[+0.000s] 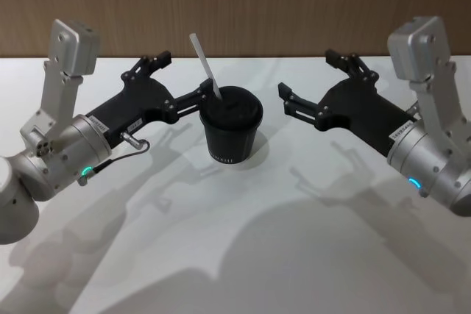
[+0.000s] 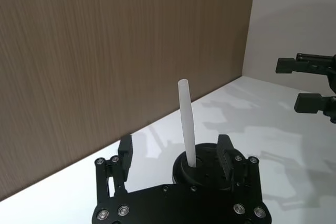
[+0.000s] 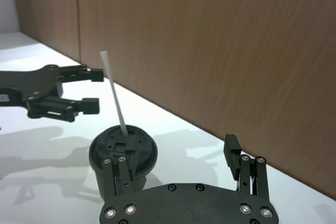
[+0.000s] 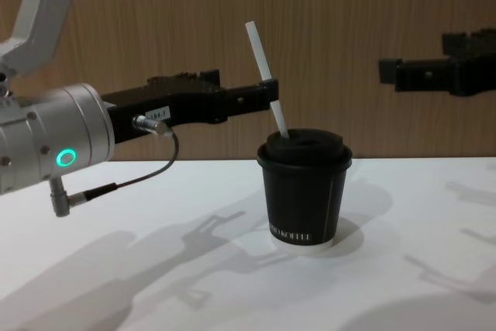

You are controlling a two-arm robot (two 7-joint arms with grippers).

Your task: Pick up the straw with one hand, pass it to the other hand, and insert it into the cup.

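The black cup [image 1: 232,134] stands on the white table, mid-view in the chest view [image 4: 304,191]. The white straw [image 1: 203,64] sticks up tilted out of its lid [image 4: 263,67]. My left gripper [image 1: 190,73] is open, one finger on each side of the straw above the lid, with gaps showing in the left wrist view [image 2: 176,156] around the straw [image 2: 187,124]. My right gripper [image 1: 307,75] is open and holds nothing, hovering to the right of the cup; its wrist view [image 3: 176,156] shows the cup [image 3: 107,153] and straw [image 3: 114,95] ahead.
A wood-panelled wall [image 1: 280,5] runs close behind the table [image 1: 243,255]. A thin dark cable [image 4: 132,180] loops under my left wrist. Open white tabletop lies in front of the cup.
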